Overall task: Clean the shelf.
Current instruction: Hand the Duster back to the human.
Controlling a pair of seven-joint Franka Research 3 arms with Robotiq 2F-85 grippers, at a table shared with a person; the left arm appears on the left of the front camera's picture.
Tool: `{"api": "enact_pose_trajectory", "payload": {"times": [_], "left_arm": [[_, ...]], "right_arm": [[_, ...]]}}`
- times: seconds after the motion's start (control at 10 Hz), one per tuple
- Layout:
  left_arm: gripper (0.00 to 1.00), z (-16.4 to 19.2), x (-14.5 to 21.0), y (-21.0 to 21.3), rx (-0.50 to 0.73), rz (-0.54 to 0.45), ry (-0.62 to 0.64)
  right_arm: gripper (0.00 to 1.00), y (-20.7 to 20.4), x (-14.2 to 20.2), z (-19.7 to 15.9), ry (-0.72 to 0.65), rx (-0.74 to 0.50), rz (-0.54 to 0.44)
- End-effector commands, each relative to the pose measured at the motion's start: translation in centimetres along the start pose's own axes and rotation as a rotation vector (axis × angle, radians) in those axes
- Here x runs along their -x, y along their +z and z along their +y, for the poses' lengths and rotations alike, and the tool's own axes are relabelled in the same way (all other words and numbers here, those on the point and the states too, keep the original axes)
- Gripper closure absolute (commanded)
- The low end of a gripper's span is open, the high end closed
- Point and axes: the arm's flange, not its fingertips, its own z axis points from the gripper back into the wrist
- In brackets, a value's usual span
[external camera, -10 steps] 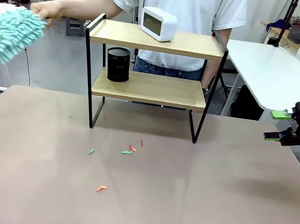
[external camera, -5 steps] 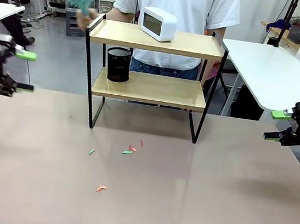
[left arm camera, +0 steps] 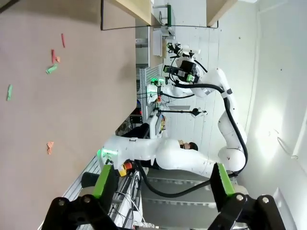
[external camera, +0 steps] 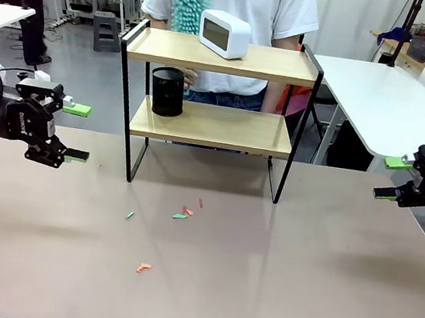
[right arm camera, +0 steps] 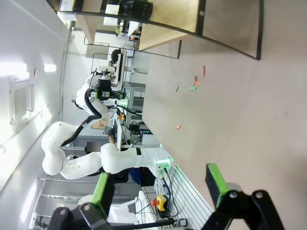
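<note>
Wooden-boarded shelf [external camera: 211, 125] stands upright, long axis left-right; left end effector [external camera: 75, 132] and right end effector [external camera: 392, 179] gape apart.

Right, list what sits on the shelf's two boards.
On the shelf, the top board carries a white clock; the lower board holds a black mesh cup. The cup's inside is hidden.
</note>
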Motion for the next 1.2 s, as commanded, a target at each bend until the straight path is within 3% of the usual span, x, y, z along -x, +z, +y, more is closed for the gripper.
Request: {"api": "enact_pose_trajectory", "payload": {"times": [0.0, 1.1], "left_arm": [[0.0, -0.71, -0.04, 0.62, -0.02, -0.034, -0.006], [0.0, -0.71, -0.04, 0.62, -0.02, -0.034, -0.006]], "right_arm": [[0.0, 0.17, 0.15, 0.05, 0.001, 0.006, 0.007], [0.0, 0.17, 0.15, 0.05, 0.001, 0.006, 0.007]]}}
